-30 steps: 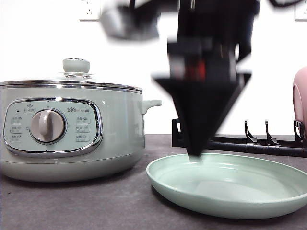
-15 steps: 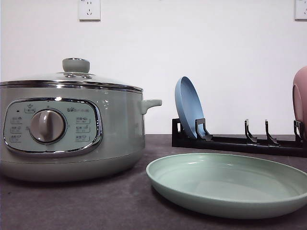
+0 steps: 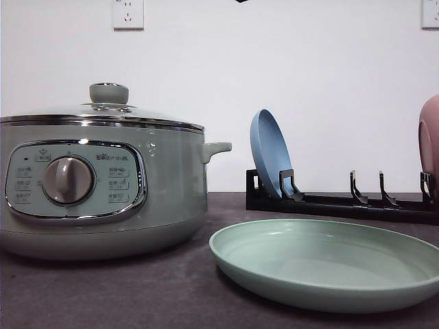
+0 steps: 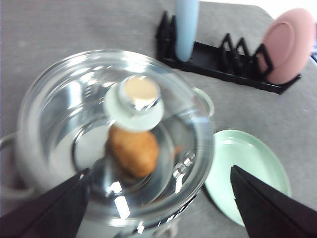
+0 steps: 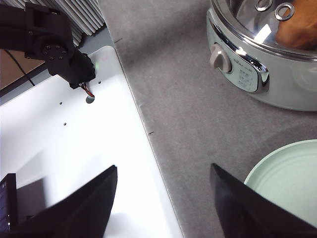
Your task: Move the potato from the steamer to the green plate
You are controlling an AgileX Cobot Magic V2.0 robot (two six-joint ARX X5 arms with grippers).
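1. The steamer [image 3: 103, 185] is sitting at the worktop's [image 3: 137, 295] left edge, its glass lid [image 4: 116, 134] closed.
2. The potato [image 4: 133, 151] is lying inside the steamer, under the lid's knob [image 4: 134, 101].
3. The left gripper [image 4: 158, 203] is hovering above the lid, fingers wide apart.
4. The green plate [image 3: 329, 264] is lying empty just beside the steamer.
5. A black rack [image 3: 343, 202] is standing behind the plate, holding a blue plate [image 3: 271, 154] and a pink plate [image 4: 287, 44] upright.
6. The right gripper [image 5: 163, 203] is hanging over the worktop's front edge, fingers spread.
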